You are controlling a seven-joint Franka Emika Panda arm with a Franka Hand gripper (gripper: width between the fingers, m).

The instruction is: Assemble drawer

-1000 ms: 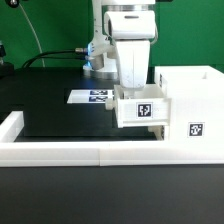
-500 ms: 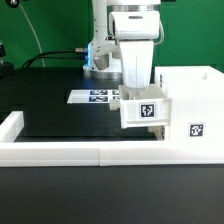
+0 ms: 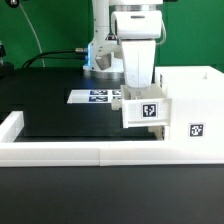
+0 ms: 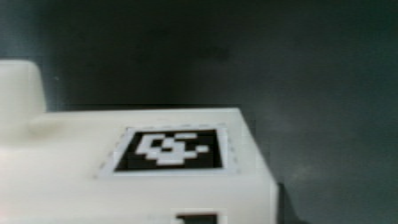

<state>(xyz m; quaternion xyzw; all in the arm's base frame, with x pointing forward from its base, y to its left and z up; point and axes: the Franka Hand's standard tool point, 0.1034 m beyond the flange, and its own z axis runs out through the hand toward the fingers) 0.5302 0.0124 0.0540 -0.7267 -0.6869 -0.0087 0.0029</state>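
Tray (image 3: 144, 109), a rigid, light, smooth plastic box, hangs off the table (image 3: 60, 115), partly slid into the shell's (image 3: 190, 100) left side; tool (image 3: 137, 88) grips its top walls, best hold there.

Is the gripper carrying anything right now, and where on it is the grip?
It appears to hold the small white rectangular plastic tray with the square tag, lifted off the black table, gripped from above at its top edge. The jaws themselves are hidden.
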